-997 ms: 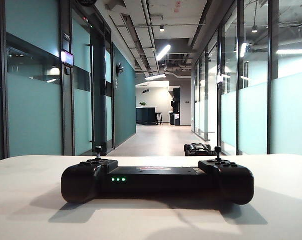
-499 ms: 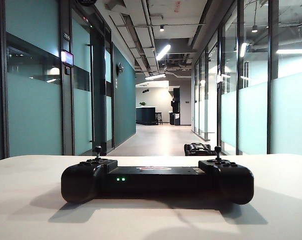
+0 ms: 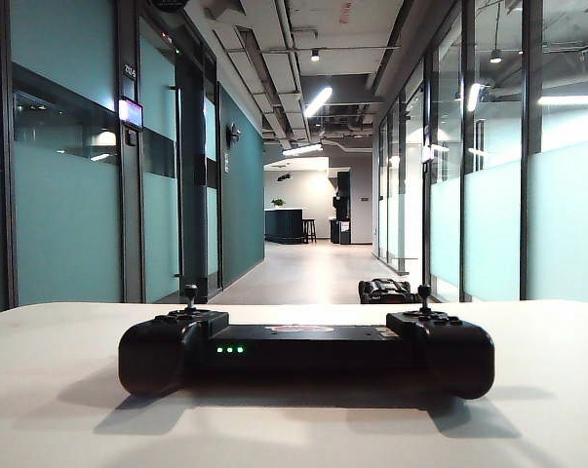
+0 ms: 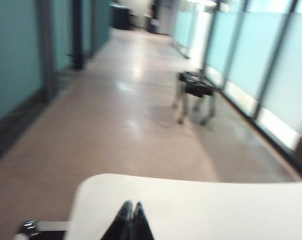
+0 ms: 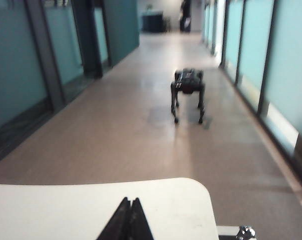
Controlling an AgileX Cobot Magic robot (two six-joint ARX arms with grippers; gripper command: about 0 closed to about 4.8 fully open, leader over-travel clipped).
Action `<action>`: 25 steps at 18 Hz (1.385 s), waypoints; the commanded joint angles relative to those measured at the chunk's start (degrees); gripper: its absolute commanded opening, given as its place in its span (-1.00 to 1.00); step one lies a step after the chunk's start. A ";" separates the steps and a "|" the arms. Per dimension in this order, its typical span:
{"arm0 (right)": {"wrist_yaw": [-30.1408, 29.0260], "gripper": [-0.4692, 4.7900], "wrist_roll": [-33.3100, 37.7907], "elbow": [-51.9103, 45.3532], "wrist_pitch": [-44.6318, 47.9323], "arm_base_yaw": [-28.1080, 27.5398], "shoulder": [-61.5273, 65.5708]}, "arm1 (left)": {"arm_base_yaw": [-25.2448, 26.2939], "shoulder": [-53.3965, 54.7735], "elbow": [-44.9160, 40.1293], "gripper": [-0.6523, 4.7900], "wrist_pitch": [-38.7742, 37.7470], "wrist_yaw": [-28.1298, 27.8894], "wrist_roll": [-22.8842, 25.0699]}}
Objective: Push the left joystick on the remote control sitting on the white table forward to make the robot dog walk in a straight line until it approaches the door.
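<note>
Sitting untouched, black remote control [image 3: 306, 351] shows green lights.

Corridor floor [image 5: 115, 125], frosted glass partitions [image 3: 567, 214]

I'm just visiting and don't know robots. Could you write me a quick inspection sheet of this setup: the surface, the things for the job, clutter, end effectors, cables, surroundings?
Surface: white table, smooth and bare around the handset.
Job's things: remote control lies flat on the table, green lights on; left joystick upright and untouched; robot dog stands on all fours on the corridor floor past the table's far edge.
Clutter: nothing seen.
End effectors: left end effector shut, over the table edge; right end effector shut, over the table edge; neither shows in the exterior view, neither holds anything.
Cables: nothing seen.
Surroundings: long corridor with teal and frosted glass walls, ceiling lights, dark counter at the far end.
</note>
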 commanded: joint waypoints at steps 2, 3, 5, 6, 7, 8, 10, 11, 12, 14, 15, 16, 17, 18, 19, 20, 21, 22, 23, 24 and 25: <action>-0.15 -0.84 0.04 5.64 -0.59 2.51 5.55 | -2.89 6.25 4.94 -0.78 0.48 1.14 -0.17; -0.13 -0.84 0.04 7.28 -0.79 3.61 7.63 | -4.04 8.41 6.43 -0.78 0.50 1.14 -0.20; -0.09 -0.84 0.11 10.47 -1.73 5.90 11.82 | -6.40 12.48 9.09 -0.78 0.48 1.18 -0.22; -0.07 -0.84 0.37 11.85 -2.54 6.84 13.73 | -7.34 13.99 10.12 -0.78 0.44 1.14 -0.20; 0.42 -0.84 1.53 14.23 -4.83 8.28 16.70 | -8.87 16.35 11.80 -0.78 0.42 1.18 -0.22; 0.42 -0.84 2.40 16.26 -6.88 9.40 19.54 | -10.29 18.19 13.29 -0.78 0.15 1.20 -0.22; 0.55 -0.84 5.90 19.39 -9.64 10.99 24.00 | -12.96 21.90 16.46 -0.78 -1.84 1.16 -0.20; 0.50 -0.84 7.21 20.81 -10.67 11.65 25.94 | -14.21 23.96 18.45 -0.78 -4.26 1.18 -0.20; 0.37 -0.84 7.50 21.79 -11.08 12.31 27.65 | -14.95 25.68 20.17 -0.78 -6.54 1.20 -0.20; 0.15 -0.84 8.61 23.19 -11.85 13.90 30.01 | -15.65 29.07 23.65 -0.78 -10.71 2.99 -0.28; 0.07 -0.84 9.14 23.63 -12.52 14.93 31.02 | -15.72 30.95 25.22 -0.78 -12.07 4.46 -0.98; -0.04 -0.84 9.90 23.80 -13.18 15.96 31.89 | -15.72 32.46 26.64 -0.78 -13.35 5.07 -2.12; 0.15 -0.84 11.89 23.96 -14.25 17.33 32.94 | -15.72 34.45 28.17 -0.78 -14.49 6.19 -3.13; 0.15 -0.84 13.18 24.00 -15.06 18.45 33.79 | -15.76 36.09 29.29 -0.78 -15.10 7.82 -3.23; 0.13 -0.84 14.01 24.09 -16.09 19.93 34.88 | -15.78 37.77 30.27 -0.78 -15.41 9.79 -3.23; 0.37 -0.84 14.71 24.39 -17.42 21.40 35.91 | -15.89 39.08 30.91 -0.78 -15.41 11.04 -3.23; 0.35 -0.84 14.84 24.61 -18.40 22.88 37.00 | -16.02 40.26 31.47 -0.78 -15.47 12.39 -3.56; 0.33 -0.84 14.84 24.68 -19.02 24.57 38.07 | -16.04 41.13 31.82 -0.78 -15.47 13.84 -4.33; 0.31 -0.84 14.95 24.74 -19.78 26.08 39.17 | -16.09 41.81 32.11 -0.78 -15.54 14.38 -4.74; 0.33 -0.84 15.74 25.09 -20.83 27.28 40.33 | -16.13 42.27 32.20 -0.78 -15.43 15.04 -4.83; 0.33 -0.84 17.00 25.68 -22.23 28.41 41.59 | -16.13 42.29 32.17 -0.78 -15.50 14.91 -4.81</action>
